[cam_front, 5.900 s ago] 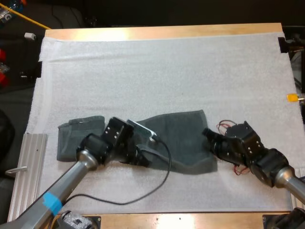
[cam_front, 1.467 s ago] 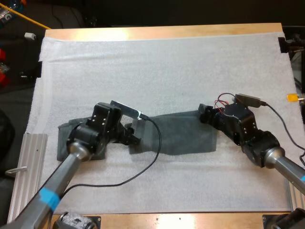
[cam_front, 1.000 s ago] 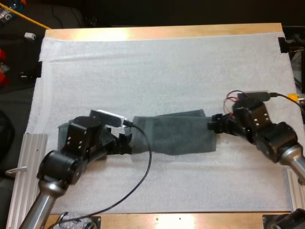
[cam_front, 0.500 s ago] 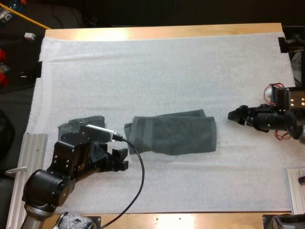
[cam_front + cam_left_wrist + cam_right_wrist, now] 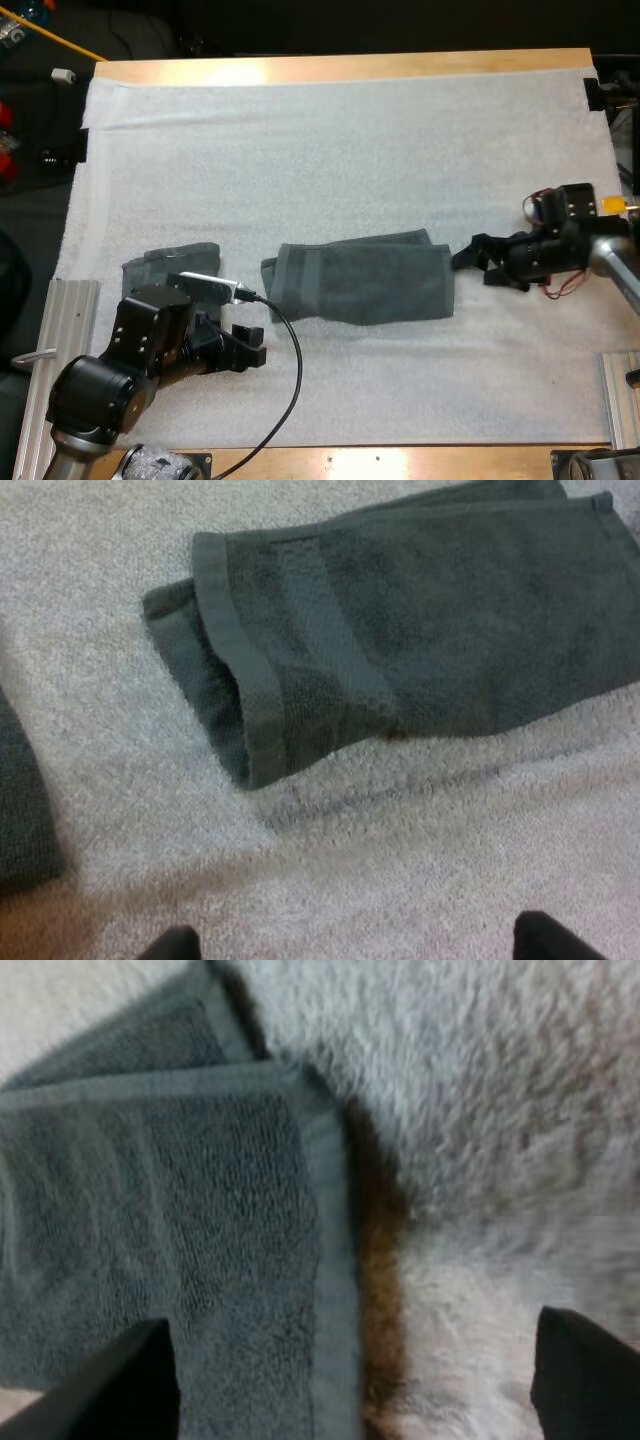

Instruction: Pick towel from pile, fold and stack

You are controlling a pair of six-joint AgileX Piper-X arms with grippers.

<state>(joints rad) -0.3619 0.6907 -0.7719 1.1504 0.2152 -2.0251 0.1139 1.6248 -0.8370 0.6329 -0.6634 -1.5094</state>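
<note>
A dark grey-green towel (image 5: 360, 278) lies folded into a long strip in the middle of the white mat (image 5: 350, 150). A second folded towel (image 5: 165, 262) lies to its left, partly hidden behind my left arm. My left gripper (image 5: 255, 343) is open, on the near side of the strip's left end and clear of it; in the left wrist view its fingertips (image 5: 170, 945) stand wide apart before the towel's folded end (image 5: 300, 670). My right gripper (image 5: 475, 265) is open just off the strip's right edge. Its fingers (image 5: 110, 1390) straddle the towel's hem (image 5: 325, 1260) without touching it.
A ribbed metal rail (image 5: 50, 340) lies along the mat's left side and another (image 5: 620, 400) at the near right. The edge of the second towel (image 5: 20, 800) shows beside my left gripper. Bare mat stretches over the far half.
Both grippers let go of the towel and drew back from it. In the last half second my right gripper came back in toward the towel's right edge, while the left barely shifted.
</note>
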